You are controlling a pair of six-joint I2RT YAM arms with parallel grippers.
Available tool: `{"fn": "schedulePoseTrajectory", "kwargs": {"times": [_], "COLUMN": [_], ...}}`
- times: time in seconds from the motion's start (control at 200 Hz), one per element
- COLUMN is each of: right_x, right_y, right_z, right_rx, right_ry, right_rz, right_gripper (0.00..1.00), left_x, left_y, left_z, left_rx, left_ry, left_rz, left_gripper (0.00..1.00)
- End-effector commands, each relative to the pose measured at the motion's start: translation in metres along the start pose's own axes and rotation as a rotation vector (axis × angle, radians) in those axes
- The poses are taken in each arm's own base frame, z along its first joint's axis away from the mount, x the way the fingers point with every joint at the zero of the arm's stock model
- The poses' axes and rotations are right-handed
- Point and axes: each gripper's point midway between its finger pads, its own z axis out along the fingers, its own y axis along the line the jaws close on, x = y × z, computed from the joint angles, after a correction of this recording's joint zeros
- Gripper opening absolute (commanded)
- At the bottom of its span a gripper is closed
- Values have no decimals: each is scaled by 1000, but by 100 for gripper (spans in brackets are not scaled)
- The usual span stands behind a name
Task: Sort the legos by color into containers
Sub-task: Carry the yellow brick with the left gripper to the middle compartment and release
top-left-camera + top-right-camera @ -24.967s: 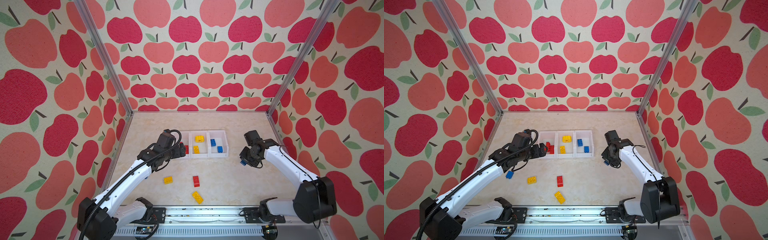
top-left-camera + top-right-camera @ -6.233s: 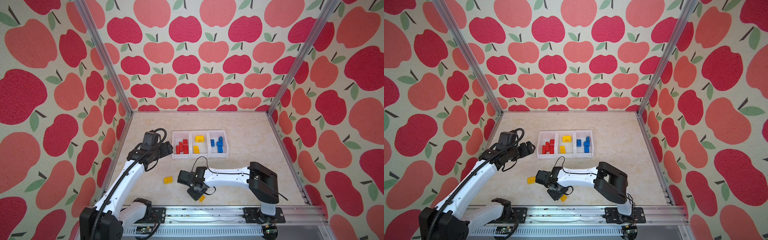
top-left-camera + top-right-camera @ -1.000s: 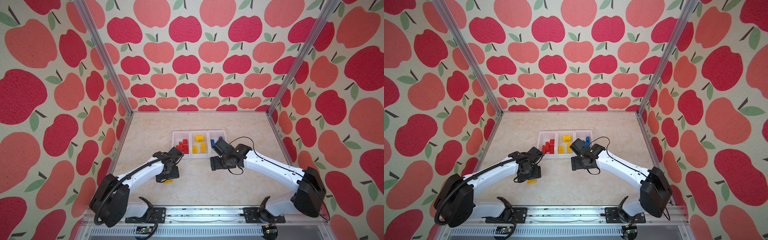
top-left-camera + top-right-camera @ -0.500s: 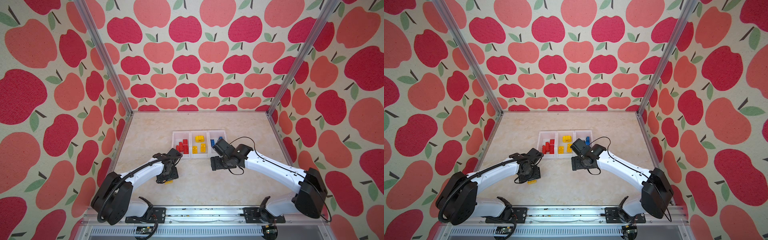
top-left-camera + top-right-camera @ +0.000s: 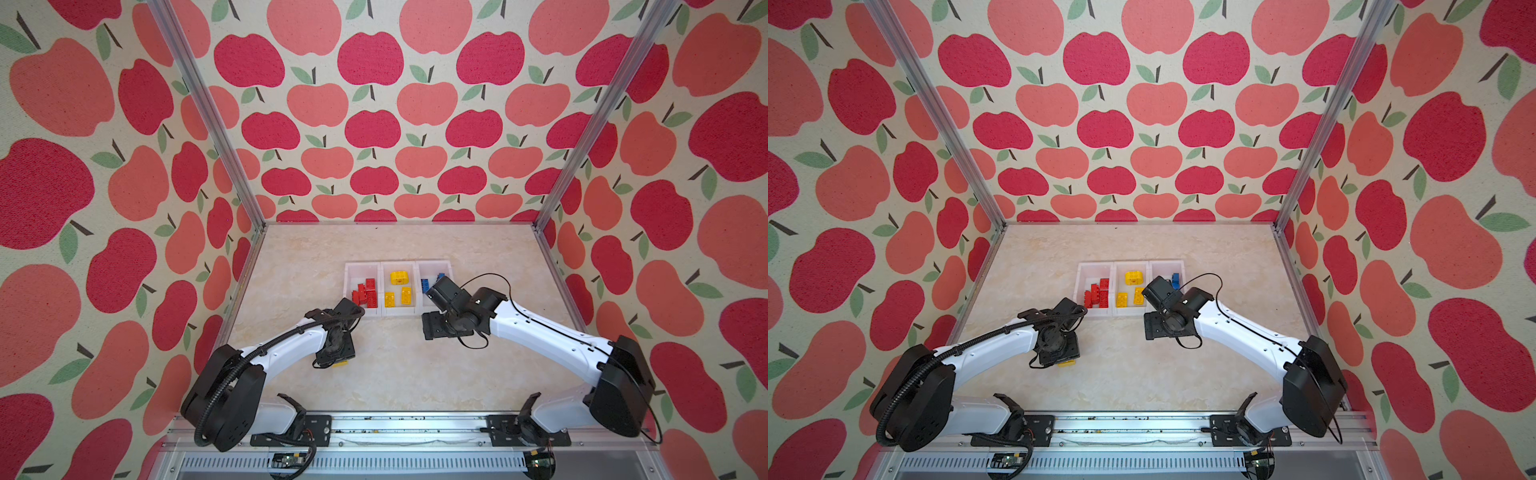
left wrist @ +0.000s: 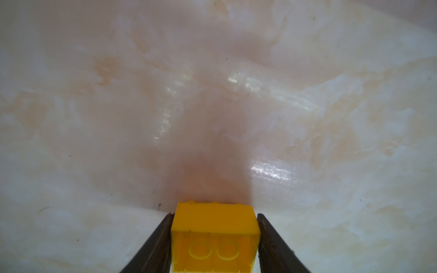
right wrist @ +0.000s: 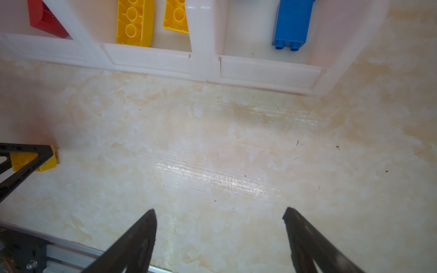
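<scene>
Left tool (image 6: 214,214) down on bench (image 5: 415,374), left of middle, clamped on yellow brick (image 6: 214,227); both top views showed only a yellow sliver under wrist. Open bench between arms, up to bins (image 5: 399,314). Right tool (image 7: 220,210) spread wide, empty, just before bins; its wrist view showed blue brick (image 7: 293,21), which arm partly hid from above.

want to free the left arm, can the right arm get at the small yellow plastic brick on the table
Probably not: the left pincer holds the small yellow plastic brick by both sides, blocking the open right pincer.
</scene>
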Motion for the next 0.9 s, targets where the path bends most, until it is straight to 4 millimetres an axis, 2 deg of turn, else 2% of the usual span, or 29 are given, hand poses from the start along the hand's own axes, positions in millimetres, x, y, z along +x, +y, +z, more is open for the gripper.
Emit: {"fn": "schedulePoseTrajectory", "kwargs": {"times": [0.0,0.235,0.44,0.895], "right_x": [5,4,4,16], "right_y": [-8,-8,-9,-20], "right_z": [-3,-1,0,-1], "right_rx": [18,17,18,30], "right_ry": [4,3,5,-5], "right_rz": [0,12,22,80], "right_gripper": [87,87,87,87], "left_x": [2,-2,-10,-46], "left_y": [4,2,-7,-61], "left_z": [3,-7,-24,-85], "left_rx": [-18,-14,22,158], "left_ry": [13,4,-30,-164], "left_rz": [-6,12,40,167], "left_gripper": [53,47,44,41]}}
